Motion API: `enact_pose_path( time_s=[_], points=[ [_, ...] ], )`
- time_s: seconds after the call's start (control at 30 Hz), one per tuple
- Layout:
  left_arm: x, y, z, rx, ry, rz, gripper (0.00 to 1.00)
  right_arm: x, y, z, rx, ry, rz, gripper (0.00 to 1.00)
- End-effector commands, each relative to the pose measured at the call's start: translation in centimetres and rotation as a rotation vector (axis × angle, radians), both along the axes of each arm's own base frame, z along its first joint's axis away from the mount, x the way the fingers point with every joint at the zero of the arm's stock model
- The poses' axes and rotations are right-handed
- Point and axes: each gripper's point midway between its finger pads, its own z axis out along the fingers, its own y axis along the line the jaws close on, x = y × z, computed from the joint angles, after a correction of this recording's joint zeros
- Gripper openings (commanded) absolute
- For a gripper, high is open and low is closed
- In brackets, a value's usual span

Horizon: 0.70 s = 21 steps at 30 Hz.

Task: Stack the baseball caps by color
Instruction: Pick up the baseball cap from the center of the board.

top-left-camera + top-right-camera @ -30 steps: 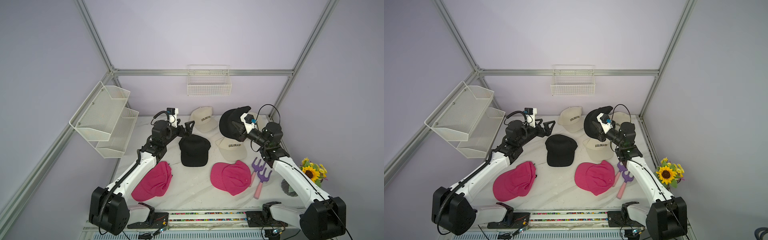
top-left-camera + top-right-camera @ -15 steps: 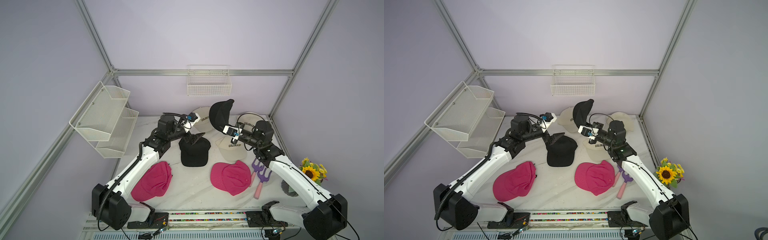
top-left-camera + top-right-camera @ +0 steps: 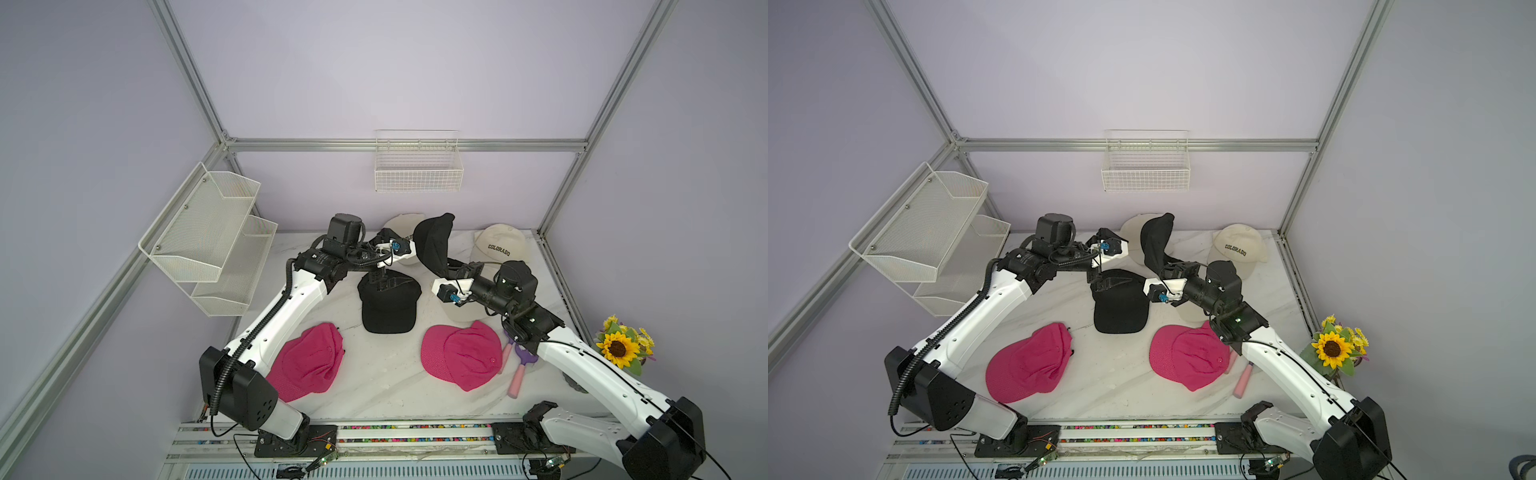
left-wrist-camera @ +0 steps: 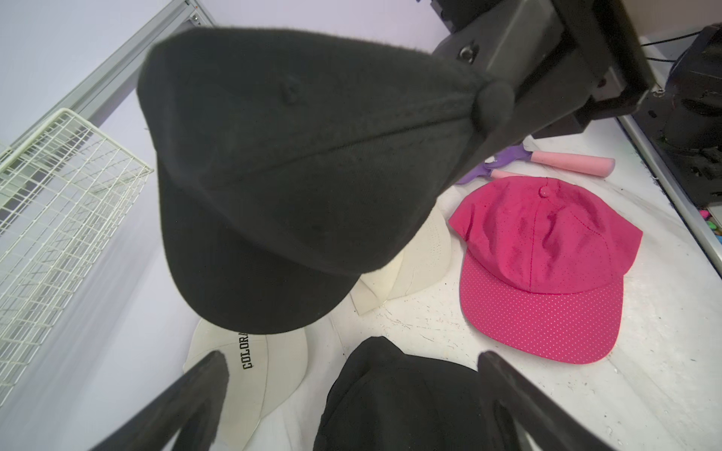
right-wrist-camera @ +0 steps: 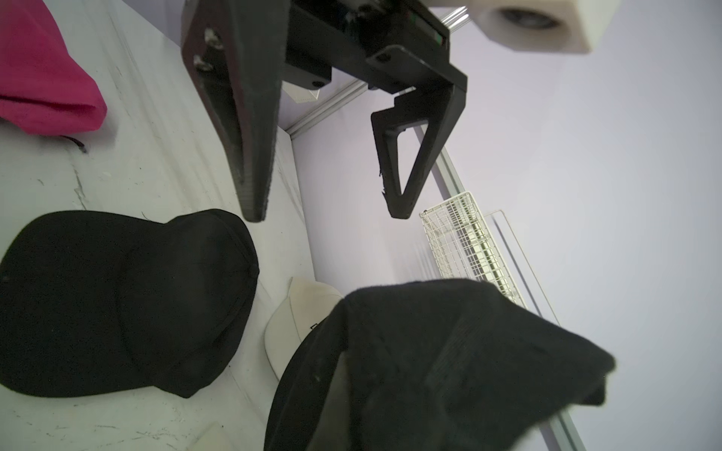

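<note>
Left wrist view gives the clearest read: right gripper (image 4: 493,113) is pressed together on the crown of a black cap (image 4: 293,156), pinching it at about the top button. Both top views put that held cap (image 3: 432,245) in the air, tipped up on edge, over the far-ctr of the table (image 3: 374,386). It hangs just far-right of a second black cap (image 3: 388,307), which lies flat at ctr w/ brim toward the near edge. Can't tell if another black cap sits under that one.

Left gripper (image 5: 326,213) is spread wide, holding nothing, and hovers well above the resting cap, pointing toward the held one.

Other caps are unsorted:
- pink cap (image 3: 309,361) near-left, partly under the left arm
- pink cap (image 3: 461,353) near-right
- cream "COLORADO" cap (image 3: 500,247) far-right
- cream cap (image 3: 401,226) far-ctr, behind the held one
- cream cap (image 3: 457,316) half hidden under the right arm

Step in hand, prob.: black stack, i.e. carrying the held cap over to the resting black one. Pink & cream look not yet begun.

Next move calls for:
- shifting the held cap left & near until it's over the resting crown
- turning it crown-up, brim matched to the one below
- lowering before letting go, since soft fabric would flop if dropped from height
- left gripper moving in first, to take hold of the held cap too
</note>
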Motion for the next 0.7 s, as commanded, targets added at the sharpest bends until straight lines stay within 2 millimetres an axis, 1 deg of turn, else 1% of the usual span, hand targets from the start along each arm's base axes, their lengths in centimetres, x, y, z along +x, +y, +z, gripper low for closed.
enact_pose_path(
  time_s=[0.0, 0.1, 0.17, 0.23, 0.3, 0.4, 0.5, 0.57, 0.67],
  points=[
    [-1.4, -0.6, 3.2, -0.023, -0.106, -0.088, 1.00, 0.4, -0.6, -1.2, -0.112, -0.005, -0.103, 0.00],
    [-1.4, -0.7, 3.9, -0.021, -0.142, -0.096, 1.00, 0.4, -0.9, -3.1, -0.178, 0.035, -0.141, 0.00],
    [-1.5, -0.8, 4.0, -0.019, -0.152, -0.101, 1.00, 0.5, -1.3, -4.6, -0.232, 0.058, -0.167, 0.00],
    [-1.7, -0.8, 4.0, -0.016, -0.159, -0.106, 1.00, 0.5, -1.7, -5.7, -0.276, 0.069, -0.197, 0.00],
    [-1.9, -1.1, 3.6, 0.005, -0.164, -0.111, 1.00, 0.3, -1.8, -5.5, -0.282, 0.052, -0.204, 0.00],
    [-1.9, -2.2, 2.3, 0.085, -0.194, -0.123, 1.00, -0.3, -1.0, -4.7, -0.284, 0.019, -0.181, 0.00],
    [-1.5, -3.3, 1.0, 0.183, -0.222, -0.142, 0.98, -0.8, 0.0, -5.1, -0.324, 0.022, -0.157, 0.00],
    [-1.1, -3.9, 0.5, 0.243, -0.252, -0.147, 0.98, -1.2, 0.5, -5.4, -0.335, 0.029, -0.140, 0.00],
    [-1.1, -4.6, -0.2, 0.293, -0.274, -0.172, 0.97, -1.8, 0.9, -5.5, -0.342, 0.032, -0.123, 0.00]
  ],
)
